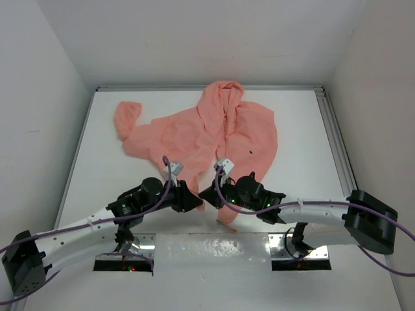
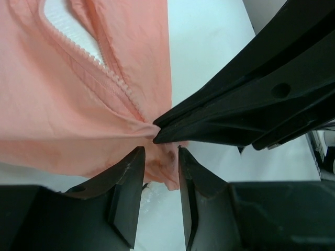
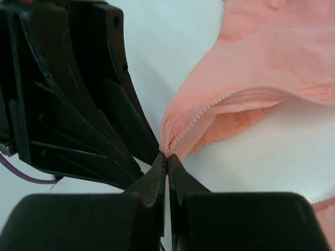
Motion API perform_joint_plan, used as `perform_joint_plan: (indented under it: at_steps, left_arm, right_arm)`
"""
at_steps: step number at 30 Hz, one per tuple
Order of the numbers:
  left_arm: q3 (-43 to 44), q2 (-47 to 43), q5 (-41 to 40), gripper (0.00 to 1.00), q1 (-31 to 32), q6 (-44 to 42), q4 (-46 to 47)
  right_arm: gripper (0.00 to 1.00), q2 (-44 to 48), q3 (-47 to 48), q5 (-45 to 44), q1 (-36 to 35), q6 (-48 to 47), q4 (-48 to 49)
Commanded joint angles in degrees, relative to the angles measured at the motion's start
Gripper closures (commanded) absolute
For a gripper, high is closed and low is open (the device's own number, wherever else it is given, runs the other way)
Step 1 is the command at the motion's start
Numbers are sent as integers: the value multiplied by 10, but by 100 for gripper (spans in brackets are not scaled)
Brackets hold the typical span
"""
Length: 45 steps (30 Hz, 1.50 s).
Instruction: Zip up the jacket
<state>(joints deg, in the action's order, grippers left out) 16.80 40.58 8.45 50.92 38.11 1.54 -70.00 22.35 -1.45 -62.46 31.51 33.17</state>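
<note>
The salmon-pink jacket [image 1: 214, 133] lies spread on the white table, hood at the far side, front open, with a tiny dark mark [image 1: 251, 152] on the right panel. Both grippers meet at its near hem. My right gripper [image 3: 167, 158] is shut on the bottom end of the zipper [image 3: 230, 97] edge. It also shows in the top view [image 1: 207, 193] and reaches in from the right in the left wrist view [image 2: 157, 133]. My left gripper [image 2: 159, 157] [image 1: 196, 199] is open, its jaws apart around the jacket's bottom corner [image 2: 162, 167], just left of the right gripper.
One sleeve [image 1: 126, 120] lies out to the far left. White walls enclose the table on three sides, with a metal rail [image 1: 334, 129] along the right edge. The arms' base plates [image 1: 130, 249] sit at the near edge.
</note>
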Motion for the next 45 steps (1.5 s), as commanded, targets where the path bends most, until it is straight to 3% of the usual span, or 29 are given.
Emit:
perform_joint_plan:
  at_steps: [1,7,16,24,25,27,28,29,31,34,35,36,37,39,40,45]
  left_arm:
    - [0,15,28,69,-3,-10,26]
    - [-2,34,34,72,-3,-12,40]
    - [-8,39,33,99,-4,-8,73]
    - [-12,31,0,100,-4,-7,83]
    - [-22,14,-16,100,-4,-6,93]
    - [-45,-12,-70,100,-4,-15,118]
    - [-70,-43,-93,100,-4,-21,142]
    - [-80,-60,-141,100,-4,-27,151]
    - [-92,-101,-184,100,-4,-47,169]
    - [-85,-120,-193,100,-4,-73,184]
    - [-81,-119,-194,100,-4,-79,184]
    - [-74,-118,-193,100,-4,-77,184]
    - [-72,-118,-188,100,-4,-75,191]
    - [-73,-122,-177,100,-4,-67,217]
    - [-74,-123,-171,100,-4,-63,226]
    - [-72,-121,-157,100,-4,-62,247]
  right_arm:
    - [100,14,24,2,7,-7,20]
    - [100,14,27,7,7,-7,21]
    - [100,9,30,11,8,-5,16]
    - [100,11,56,-5,8,-8,-32]
    - [96,14,63,-10,9,-7,-48]
    - [78,34,84,-22,9,-7,-106]
    - [54,43,87,-40,8,-7,-125]
    - [44,55,90,-49,8,-7,-160]
    - [30,93,88,-83,8,-2,-213]
    - [27,144,61,-105,8,16,-256]
    - [30,154,57,-109,8,22,-269]
    - [39,165,54,-110,8,35,-286]
    - [64,168,52,-106,8,42,-316]
    - [92,171,45,-95,7,63,-330]
    - [100,172,37,-87,8,70,-352]
    - [100,159,22,-73,6,105,-384]
